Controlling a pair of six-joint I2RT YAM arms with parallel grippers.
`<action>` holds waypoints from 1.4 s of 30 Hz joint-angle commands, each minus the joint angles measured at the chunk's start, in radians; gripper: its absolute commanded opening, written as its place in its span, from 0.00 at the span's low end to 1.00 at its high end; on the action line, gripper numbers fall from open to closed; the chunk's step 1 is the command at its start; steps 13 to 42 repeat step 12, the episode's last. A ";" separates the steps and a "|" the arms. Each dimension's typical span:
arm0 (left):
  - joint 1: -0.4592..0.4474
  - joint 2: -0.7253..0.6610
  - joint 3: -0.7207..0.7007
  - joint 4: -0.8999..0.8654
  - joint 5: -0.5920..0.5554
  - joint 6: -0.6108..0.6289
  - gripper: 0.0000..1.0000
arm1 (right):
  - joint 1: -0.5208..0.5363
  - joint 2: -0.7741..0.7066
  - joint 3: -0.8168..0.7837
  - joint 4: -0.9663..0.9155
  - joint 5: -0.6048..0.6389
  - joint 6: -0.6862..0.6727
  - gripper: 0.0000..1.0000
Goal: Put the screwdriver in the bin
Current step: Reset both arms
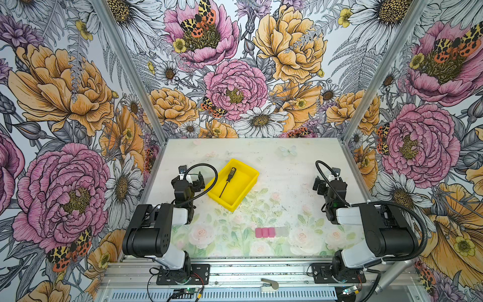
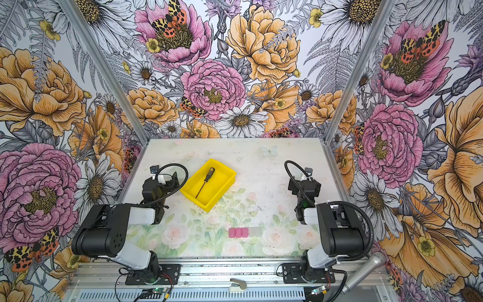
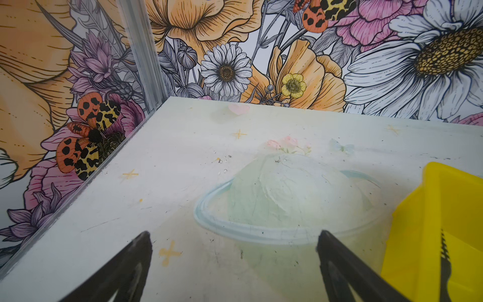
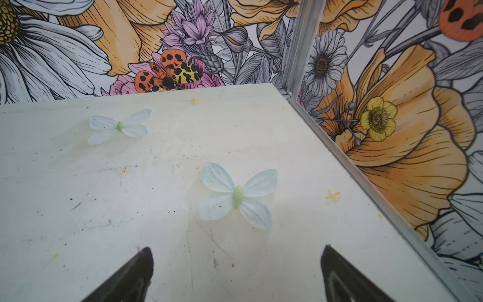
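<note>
Inside the bin (image 1: 241,183) the screwdriver (image 1: 226,183) lies flat, so the left fingers (image 3: 125,266) and right fingers (image 4: 130,274), both released, should avoid nudging it.

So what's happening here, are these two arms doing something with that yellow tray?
The screwdriver lies inside the yellow bin, with nothing holding it. The left gripper sits beside the bin, open and empty; the right gripper, also open, is off on the other side. A row of pink and clear blocks lies nearer the arms' bases.
</note>
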 commanded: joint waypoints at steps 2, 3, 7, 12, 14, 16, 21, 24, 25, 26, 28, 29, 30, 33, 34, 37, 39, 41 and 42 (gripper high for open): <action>0.000 0.001 -0.002 0.039 0.019 0.009 0.99 | -0.005 0.003 0.004 0.084 -0.013 -0.012 1.00; 0.001 0.001 -0.002 0.040 0.019 0.008 0.99 | -0.005 -0.002 0.004 0.075 -0.013 -0.009 1.00; 0.001 0.001 0.000 0.037 0.022 0.009 0.99 | -0.002 -0.002 -0.001 0.088 -0.009 -0.012 1.00; 0.001 0.001 -0.003 0.039 0.020 0.009 0.99 | -0.001 -0.003 -0.001 0.088 -0.009 -0.011 0.99; 0.001 0.001 -0.003 0.039 0.020 0.009 0.99 | -0.001 -0.003 -0.001 0.088 -0.009 -0.011 0.99; 0.001 0.001 -0.003 0.039 0.020 0.009 0.99 | -0.001 -0.003 -0.001 0.088 -0.009 -0.011 0.99; 0.001 0.001 -0.003 0.039 0.020 0.009 0.99 | -0.001 -0.003 -0.001 0.088 -0.009 -0.011 0.99; 0.001 0.001 -0.003 0.039 0.020 0.009 0.99 | -0.001 -0.003 -0.001 0.088 -0.009 -0.011 0.99; 0.001 0.001 -0.003 0.039 0.020 0.009 0.99 | -0.001 -0.003 -0.001 0.088 -0.009 -0.011 0.99; 0.001 0.001 -0.003 0.039 0.020 0.009 0.99 | -0.001 -0.003 -0.001 0.088 -0.009 -0.011 0.99; 0.001 0.001 -0.003 0.039 0.020 0.009 0.99 | -0.001 -0.003 -0.001 0.088 -0.009 -0.011 0.99; 0.001 0.001 -0.003 0.039 0.020 0.009 0.99 | -0.001 -0.003 -0.001 0.088 -0.009 -0.011 0.99; 0.001 0.001 -0.003 0.039 0.020 0.009 0.99 | -0.001 -0.003 -0.001 0.088 -0.009 -0.011 0.99; 0.001 0.001 -0.003 0.039 0.020 0.009 0.99 | -0.001 -0.003 -0.001 0.088 -0.009 -0.011 0.99; 0.001 0.001 -0.003 0.039 0.020 0.009 0.99 | -0.001 -0.003 -0.001 0.088 -0.009 -0.011 0.99; 0.001 0.001 -0.003 0.039 0.020 0.009 0.99 | -0.001 -0.003 -0.001 0.088 -0.009 -0.011 0.99; 0.001 0.001 -0.003 0.039 0.020 0.009 0.99 | -0.001 -0.003 -0.001 0.088 -0.009 -0.011 0.99; 0.001 0.001 -0.003 0.039 0.020 0.009 0.99 | -0.001 -0.003 -0.001 0.088 -0.009 -0.011 0.99; 0.001 0.001 -0.003 0.039 0.020 0.009 0.99 | -0.001 -0.003 -0.001 0.088 -0.009 -0.011 0.99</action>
